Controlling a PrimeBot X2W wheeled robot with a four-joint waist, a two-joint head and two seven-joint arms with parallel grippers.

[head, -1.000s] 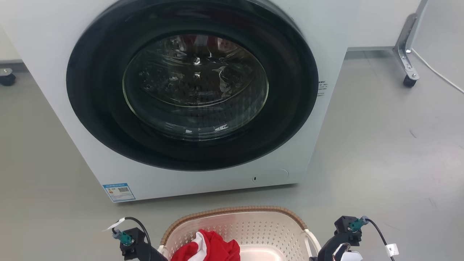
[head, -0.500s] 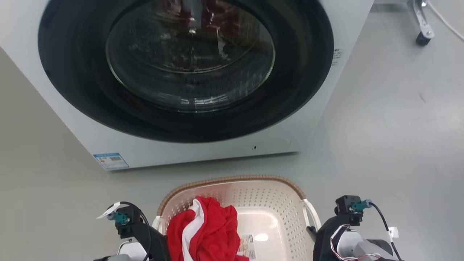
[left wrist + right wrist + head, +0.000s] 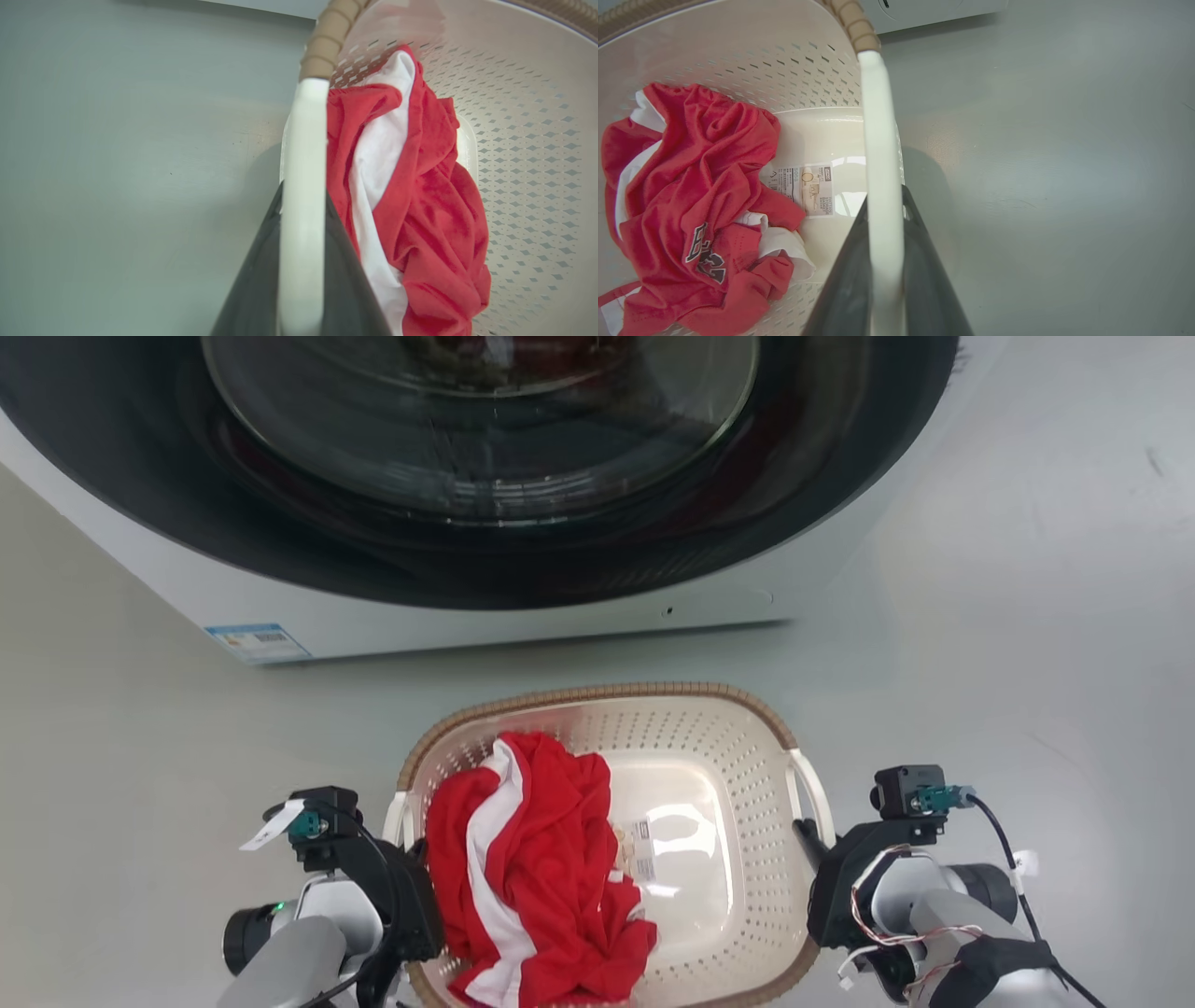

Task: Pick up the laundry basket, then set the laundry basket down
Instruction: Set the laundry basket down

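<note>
The left tool (image 3: 302, 219) is clenched on the laundry basket (image 3: 728, 775): its two dark fingers (image 3: 254, 280) press on either side of the white left handle (image 3: 303, 140). The right tool (image 3: 883, 210) grips the same way, its fingers (image 3: 924, 280) closed against both faces of the white right handle (image 3: 878, 116).

The basket sits between the two arms, near the robot, with its brown woven-look rim (image 3: 607, 692) around the top. A crumpled red and white garment (image 3: 551, 859) fills the left half of the basket and leans against the left wall. On the right half the pale base is bare, with a small label (image 3: 808, 189) just beside the cloth.

Whether the base touches the grey floor (image 3: 1027, 663) cannot be told. Beyond the basket, apart from it, stands a white washing machine (image 3: 140, 579) with its dark round door (image 3: 485, 551) shut and a blue sticker (image 3: 257, 641) at its lower left corner.
</note>
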